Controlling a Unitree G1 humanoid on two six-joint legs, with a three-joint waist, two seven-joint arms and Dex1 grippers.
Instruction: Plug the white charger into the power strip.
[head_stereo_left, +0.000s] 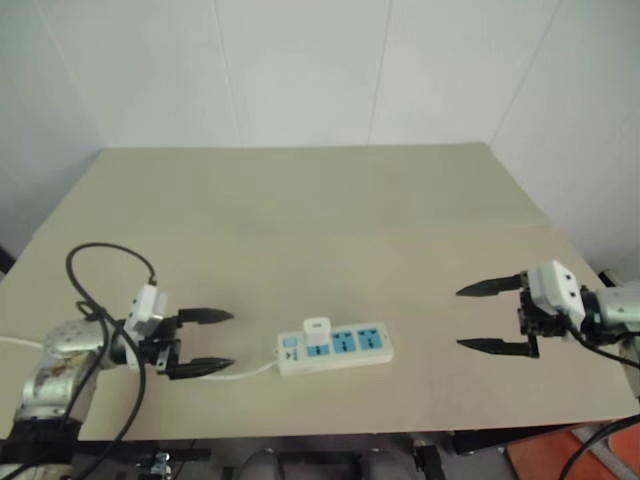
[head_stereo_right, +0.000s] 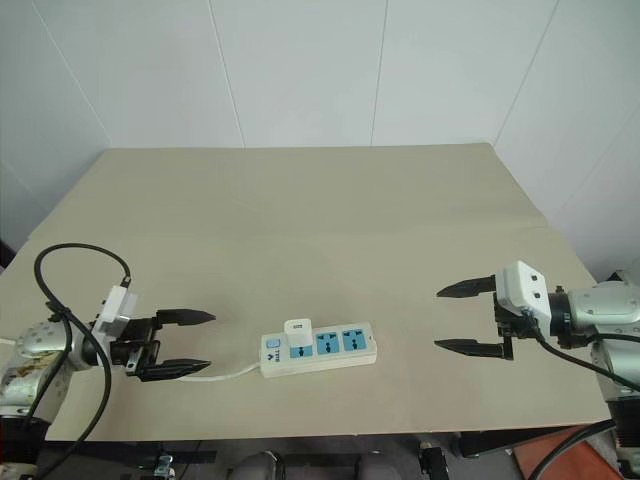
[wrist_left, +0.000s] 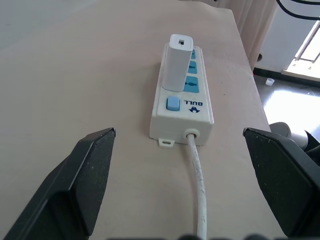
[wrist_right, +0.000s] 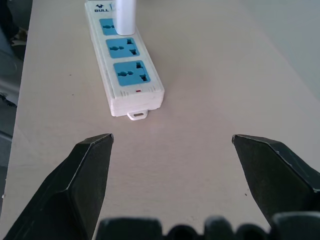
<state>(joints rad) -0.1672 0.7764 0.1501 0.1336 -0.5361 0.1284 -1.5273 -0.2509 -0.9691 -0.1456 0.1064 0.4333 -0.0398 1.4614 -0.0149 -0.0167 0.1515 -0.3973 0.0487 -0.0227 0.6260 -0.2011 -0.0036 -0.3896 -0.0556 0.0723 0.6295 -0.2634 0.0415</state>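
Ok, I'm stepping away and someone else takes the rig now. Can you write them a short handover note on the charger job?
Left tool: open, empty, off the cord end of the power strip, not touching it.
Right tool: open, empty, well clear of the strip's far end.
White charger: standing upright in the socket next to the blue switch; the other two blue sockets are free. The strip lies flat on the table, its cord running toward the left tool.
Done: the charger looks plugged in and released.
Left: nothing obvious; perhaps check that it is fully seated, which the views cannot confirm.
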